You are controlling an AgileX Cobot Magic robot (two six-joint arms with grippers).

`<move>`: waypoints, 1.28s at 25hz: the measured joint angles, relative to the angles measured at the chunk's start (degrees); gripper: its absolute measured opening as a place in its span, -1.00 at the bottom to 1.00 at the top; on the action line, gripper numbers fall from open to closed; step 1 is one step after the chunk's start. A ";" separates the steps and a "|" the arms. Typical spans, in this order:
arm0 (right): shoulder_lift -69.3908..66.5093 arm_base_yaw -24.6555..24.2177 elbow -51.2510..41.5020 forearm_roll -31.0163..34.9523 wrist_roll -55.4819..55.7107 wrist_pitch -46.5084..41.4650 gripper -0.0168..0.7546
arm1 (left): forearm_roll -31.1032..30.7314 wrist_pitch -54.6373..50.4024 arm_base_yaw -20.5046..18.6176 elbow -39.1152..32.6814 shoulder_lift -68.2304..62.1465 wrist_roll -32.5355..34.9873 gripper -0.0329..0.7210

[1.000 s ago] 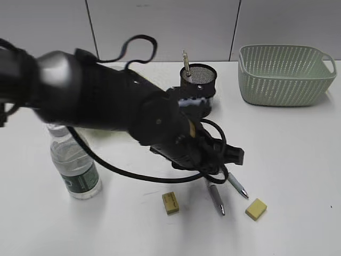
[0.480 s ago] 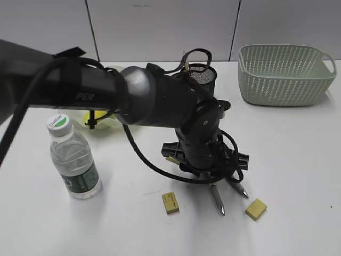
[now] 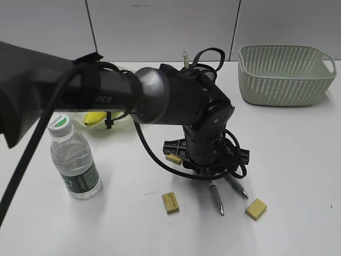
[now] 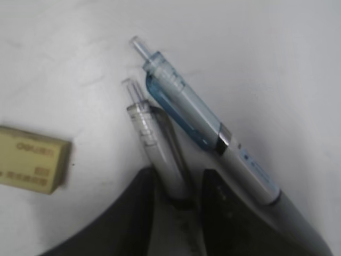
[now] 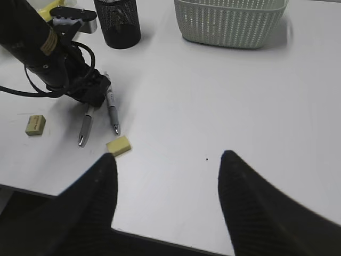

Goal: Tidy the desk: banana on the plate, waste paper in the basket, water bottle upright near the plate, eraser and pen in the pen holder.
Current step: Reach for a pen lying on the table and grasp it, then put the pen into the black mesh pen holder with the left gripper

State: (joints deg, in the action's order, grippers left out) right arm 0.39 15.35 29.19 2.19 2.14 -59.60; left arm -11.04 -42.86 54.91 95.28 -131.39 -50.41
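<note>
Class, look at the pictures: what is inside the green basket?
Through the basket's open top only its woven inner walls show. The floor is hidden behind the near wall, so whether anything lies at the bottom cannot be told.

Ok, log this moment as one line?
left hand: around clear pen, on desk | blue pen: beside | right hand: open, empty | erasers: on desk | bottle: upright

A: left arm (image 3: 176, 106) covers most of the pen holder (image 3: 205, 72) and plate (image 3: 120, 118); banana (image 3: 94, 118) only a sliver
B: wrist view blurred; clear pen (image 4: 157, 149) runs between the fingers (image 4: 224, 213), far end hidden; eraser (image 4: 32, 165) cut by the edge
</note>
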 joint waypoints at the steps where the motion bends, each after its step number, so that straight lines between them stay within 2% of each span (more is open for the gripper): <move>1: 0.00 0.00 0.00 0.00 0.00 0.00 0.27 | -0.34 -0.15 0.00 0.01 0.00 -0.45 -0.27; 5: 0.00 0.00 0.00 0.00 0.00 0.00 0.27 | -1.09 -0.33 0.00 0.01 0.00 -0.86 -0.65; 10: 0.00 0.00 0.00 0.00 0.00 0.00 0.27 | -1.88 0.35 0.00 0.01 0.13 -1.15 -0.67; 16: 0.00 0.00 0.00 0.00 0.00 0.00 0.27 | -8.99 1.49 0.00 -0.42 4.75 -2.25 -0.68; 20: 0.00 0.00 0.00 0.00 0.00 0.00 0.27 | -15.67 9.86 0.00 -0.42 10.67 -3.40 -0.68; 24: 0.00 0.00 0.00 0.00 0.00 0.00 0.27 | -25.73 22.45 -0.39 -0.42 15.77 -3.47 -0.68; 28: 0.00 0.00 0.00 0.00 0.00 0.00 0.27 | -33.31 32.99 -4.03 -0.42 17.43 -3.47 -0.68; 32: 0.00 0.00 0.00 0.00 0.00 0.00 0.27 | -37.48 41.95 -10.89 -0.42 15.16 -3.52 -0.68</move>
State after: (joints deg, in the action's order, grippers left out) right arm 0.39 15.35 29.19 2.19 2.14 -59.60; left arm -48.52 -0.91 44.02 94.85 -116.24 -53.93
